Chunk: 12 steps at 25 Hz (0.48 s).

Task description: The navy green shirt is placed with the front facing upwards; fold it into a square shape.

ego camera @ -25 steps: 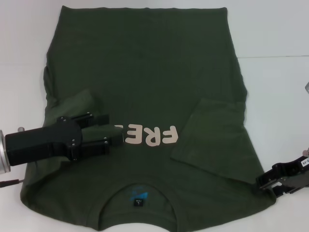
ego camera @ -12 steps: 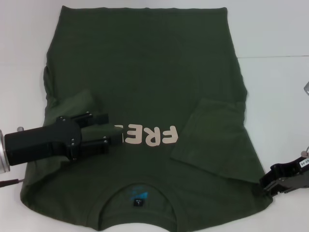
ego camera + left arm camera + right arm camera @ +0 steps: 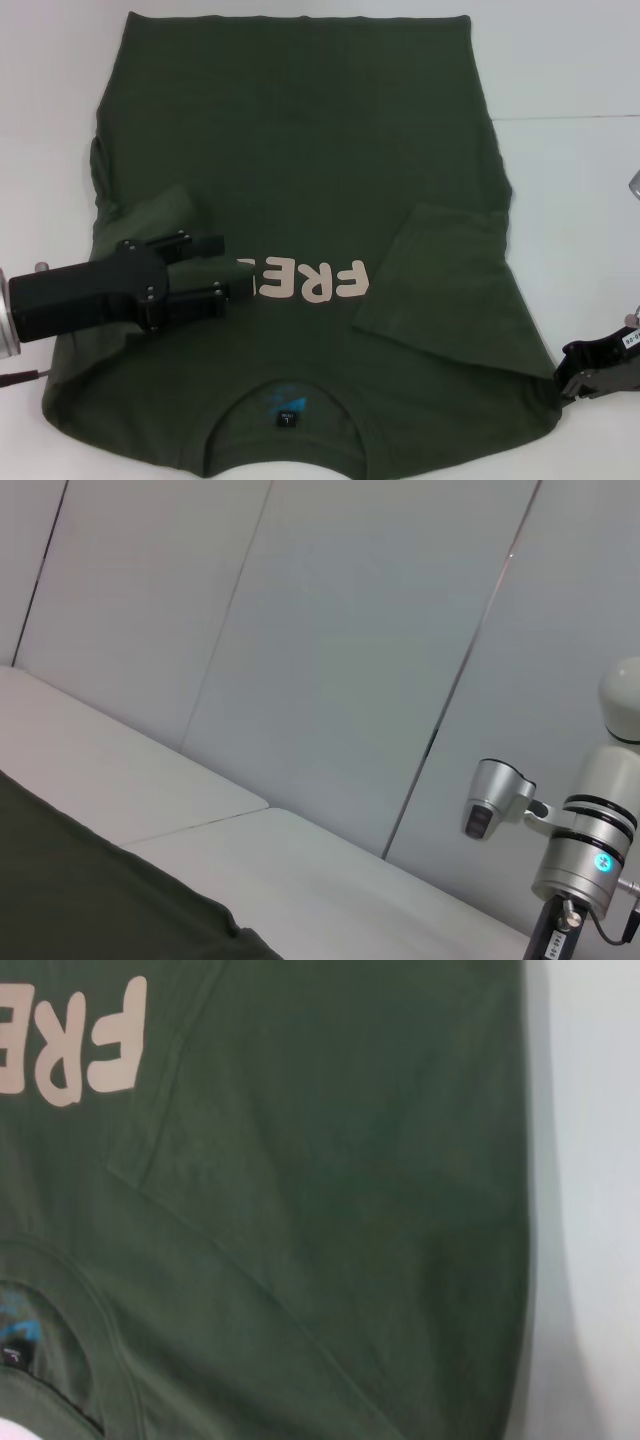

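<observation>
A dark green shirt (image 3: 300, 180) lies flat on a white desk (image 3: 570, 180), printed side up, its collar (image 3: 288, 405) nearest the robot and the hem at the far edge. Both short sleeves are folded inward over the chest; the left sleeve covers the end of the cream lettering (image 3: 315, 282).

The left gripper (image 3: 232, 270) hovers low over the folded left sleeve (image 3: 160, 215), pointing toward the lettering, its jaws parted wide and holding nothing. The right gripper (image 3: 565, 385) sits at the shirt's right shoulder edge near the desk's front; its jaws are almost closed.

The sleeve folds look done, so the next fold likely brings one end of the shirt over the other. To do it well, both grippers should pinch matching points on the near corners, lift together, and carry the cloth evenly so the folded sleeves stay tucked and the edges line up.
</observation>
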Available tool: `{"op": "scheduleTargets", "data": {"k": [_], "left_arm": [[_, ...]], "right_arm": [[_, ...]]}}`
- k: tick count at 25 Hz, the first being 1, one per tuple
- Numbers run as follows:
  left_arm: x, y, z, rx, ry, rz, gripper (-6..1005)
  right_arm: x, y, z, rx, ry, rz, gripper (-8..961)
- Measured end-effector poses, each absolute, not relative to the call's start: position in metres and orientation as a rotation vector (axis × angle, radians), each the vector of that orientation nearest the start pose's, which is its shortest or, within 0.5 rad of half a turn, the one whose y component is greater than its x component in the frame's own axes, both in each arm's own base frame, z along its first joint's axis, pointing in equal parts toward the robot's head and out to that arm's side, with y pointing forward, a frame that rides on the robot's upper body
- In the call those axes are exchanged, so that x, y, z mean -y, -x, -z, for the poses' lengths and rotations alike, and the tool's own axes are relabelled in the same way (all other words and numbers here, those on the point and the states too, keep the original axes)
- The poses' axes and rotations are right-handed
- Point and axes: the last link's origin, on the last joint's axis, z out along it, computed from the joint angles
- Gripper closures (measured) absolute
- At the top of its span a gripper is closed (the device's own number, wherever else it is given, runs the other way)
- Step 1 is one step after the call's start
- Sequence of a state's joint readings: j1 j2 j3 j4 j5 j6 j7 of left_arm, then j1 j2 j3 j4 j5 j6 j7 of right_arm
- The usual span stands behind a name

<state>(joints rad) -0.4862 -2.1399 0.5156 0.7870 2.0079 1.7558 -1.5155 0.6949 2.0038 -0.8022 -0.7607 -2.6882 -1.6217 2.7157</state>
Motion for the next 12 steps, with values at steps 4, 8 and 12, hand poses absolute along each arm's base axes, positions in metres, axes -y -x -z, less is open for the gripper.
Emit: {"op": "scheduleTargets", "data": {"k": [4,8,12], "left_arm": [[-0.3087,0.2527,-0.0209,0.753,2.661,0.946,169],[-0.308,0.2537,-0.0209,0.774,2.657,0.948,169],[-0.3077,0.2559,-0.024,0.836,2.636,0.956,169]], "right_arm": [[-0.3413,-0.2895,-0.0218,-2.03,2.138,0.317,900],[-0.3401,-0.2903,-0.0224,-2.013,2.171,0.289,916],[-0.3396,-0.2909,-0.0242,-1.994,2.21,0.225,915]]}}
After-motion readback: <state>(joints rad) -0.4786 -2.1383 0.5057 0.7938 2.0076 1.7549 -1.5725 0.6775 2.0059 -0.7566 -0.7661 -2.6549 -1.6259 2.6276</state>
